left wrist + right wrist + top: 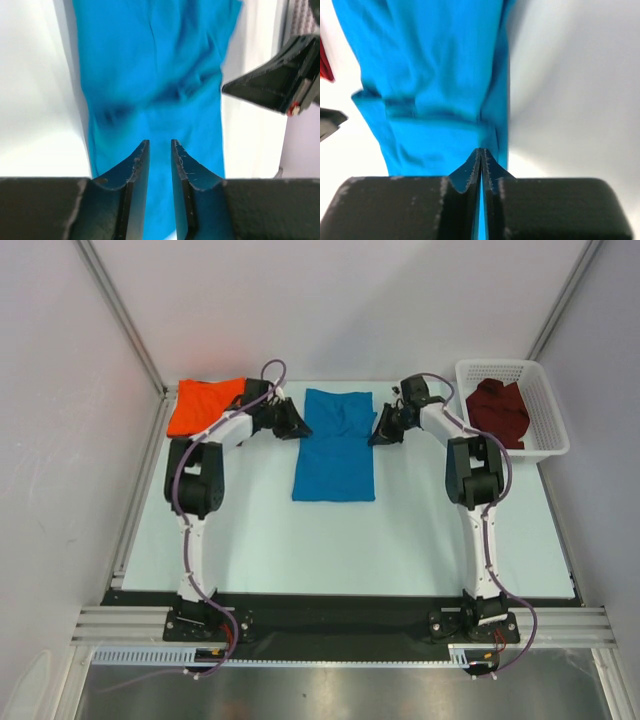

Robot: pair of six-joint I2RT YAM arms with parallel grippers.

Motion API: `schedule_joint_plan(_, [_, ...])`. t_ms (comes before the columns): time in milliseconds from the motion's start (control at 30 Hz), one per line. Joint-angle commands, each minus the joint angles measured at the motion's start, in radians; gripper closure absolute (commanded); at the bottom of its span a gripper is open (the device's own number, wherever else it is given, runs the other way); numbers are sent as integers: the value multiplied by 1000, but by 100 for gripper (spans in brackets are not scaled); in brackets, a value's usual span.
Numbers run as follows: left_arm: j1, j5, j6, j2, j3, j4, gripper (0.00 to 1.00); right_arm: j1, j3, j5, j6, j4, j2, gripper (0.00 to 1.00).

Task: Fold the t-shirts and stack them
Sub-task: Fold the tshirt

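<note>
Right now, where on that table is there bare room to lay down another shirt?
The widest bare stretch of table lies between the left arm and right arm, nearer than the blue shirt. A smaller one lies outside the right arm, nearer than the basket. The far edge is crowded: orange shirt, blue shirt, basket.

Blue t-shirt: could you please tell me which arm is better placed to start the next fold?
Probably the right. The right hand is low by the edge of the blue t-shirt, shut on nothing. The left hand hangs over the cloth with jaws apart, gripping nothing.
</note>
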Motion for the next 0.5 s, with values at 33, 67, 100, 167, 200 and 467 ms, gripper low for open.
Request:
schedule_joint_plan(33, [3,0,73,-268,-161,-60,70,-2,-92,29,-84,-119,-199,88])
schedule_joint_plan(67, [3,-1,80,-299,-241,-66,67,-3,-120,26,-84,-124,-256,80])
schedule_joint_plan(100, [3,-1,103,-333,-281,-66,64,-2,-193,-3,-84,-119,-282,76])
schedule_joint_plan(167, [3,-11,120,-437,-403,-69,59,-3,-278,-22,-74,-107,-366,63])
schedule_joint_plan(200, [4,-15,142,-471,-436,-79,58,-3,-354,-37,-62,-86,-397,59])
schedule_joint_plan(467, [8,11,148,-658,-684,-108,47,6,-685,-155,-35,-24,-589,38])
